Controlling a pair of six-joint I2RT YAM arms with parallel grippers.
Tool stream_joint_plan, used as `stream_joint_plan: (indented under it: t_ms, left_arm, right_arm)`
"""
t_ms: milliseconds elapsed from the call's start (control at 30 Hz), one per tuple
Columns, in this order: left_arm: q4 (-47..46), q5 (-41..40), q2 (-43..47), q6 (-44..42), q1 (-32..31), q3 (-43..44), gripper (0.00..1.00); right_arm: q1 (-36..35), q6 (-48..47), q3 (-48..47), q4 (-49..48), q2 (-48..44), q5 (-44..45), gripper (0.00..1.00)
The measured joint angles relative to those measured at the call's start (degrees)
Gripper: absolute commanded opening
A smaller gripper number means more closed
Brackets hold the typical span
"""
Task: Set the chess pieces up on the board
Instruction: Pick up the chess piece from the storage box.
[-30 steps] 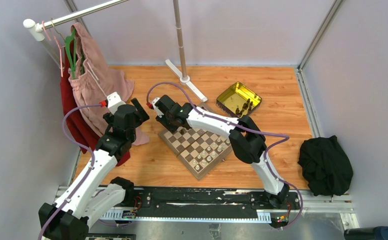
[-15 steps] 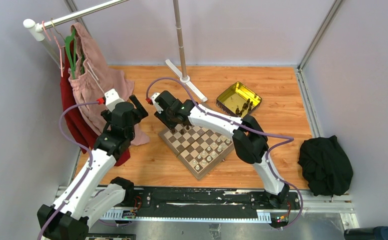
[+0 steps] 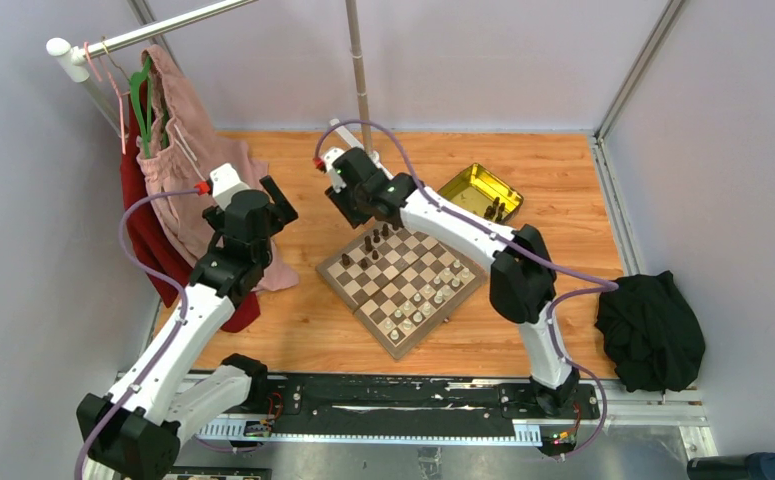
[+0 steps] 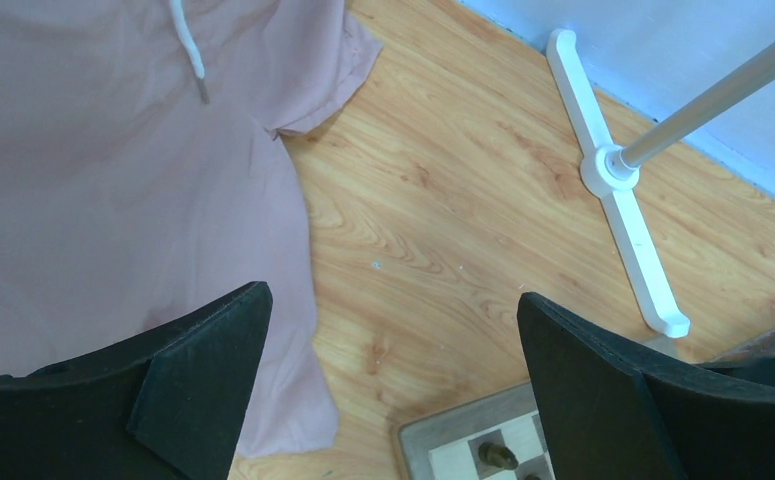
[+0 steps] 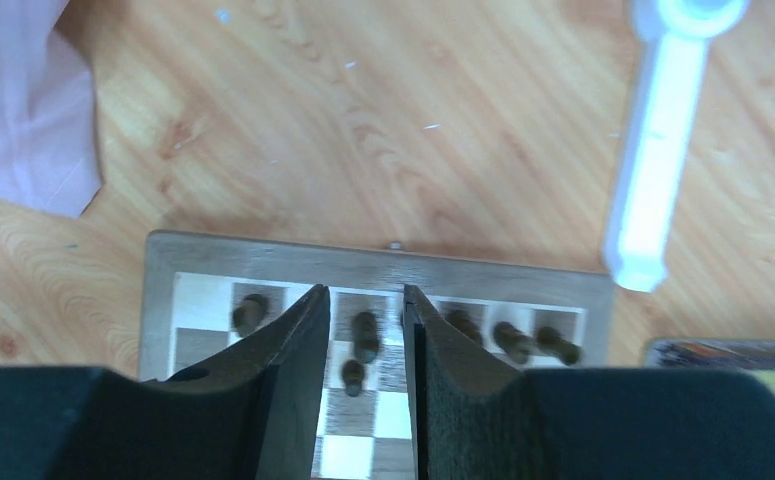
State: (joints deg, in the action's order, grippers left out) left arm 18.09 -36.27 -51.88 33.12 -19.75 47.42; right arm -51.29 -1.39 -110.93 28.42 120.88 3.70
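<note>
The board (image 3: 403, 283) lies turned at an angle in the middle of the wooden floor. Dark brown chess pieces (image 3: 368, 245) stand along its far left edge, pale ones (image 3: 425, 305) along its near right edge. My right gripper (image 3: 348, 208) hovers above the floor just beyond the board's far left edge. In the right wrist view its jaws (image 5: 363, 295) stand narrowly open and empty, with the dark pieces (image 5: 365, 335) below. My left gripper (image 3: 278, 205) is wide open and empty left of the board. Its wrist view (image 4: 393, 380) shows a board corner (image 4: 443, 440) with one dark piece (image 4: 496, 456).
A yellow-gold tin (image 3: 476, 192) with several dark pieces (image 3: 498, 210) sits behind the board on the right. A white stand foot (image 3: 383, 175) and pole rise behind it. Pink and red garments (image 3: 188, 160) hang at the left; a black cloth (image 3: 651, 330) lies right.
My right gripper has lifted off the board's far left edge and moved back and to the right. The left arm has shifted slightly towards the back.
</note>
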Motion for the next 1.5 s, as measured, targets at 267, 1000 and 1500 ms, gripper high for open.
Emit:
stream_joint_plan:
  t_ms: [267, 1000, 1500]
  left_arm:
    - [-2.3, 0.4, -7.8, 0.0, 0.0, 4.1, 1.00]
    - [-8.8, 4.0, -26.2, -0.5, 0.0, 8.4, 1.00]
    - [-11.2, 4.2, -31.0, -3.2, 0.0, 13.0, 1.00]
  right_arm:
    - [6.9, 0.0, 1.4, -0.1, -7.7, 2.5, 0.37]
    - [25.1, 4.4, 14.2, 0.0, -14.8, 13.7, 0.27]
    - [29.6, 9.8, 20.3, 0.3, -11.1, 10.7, 0.25]
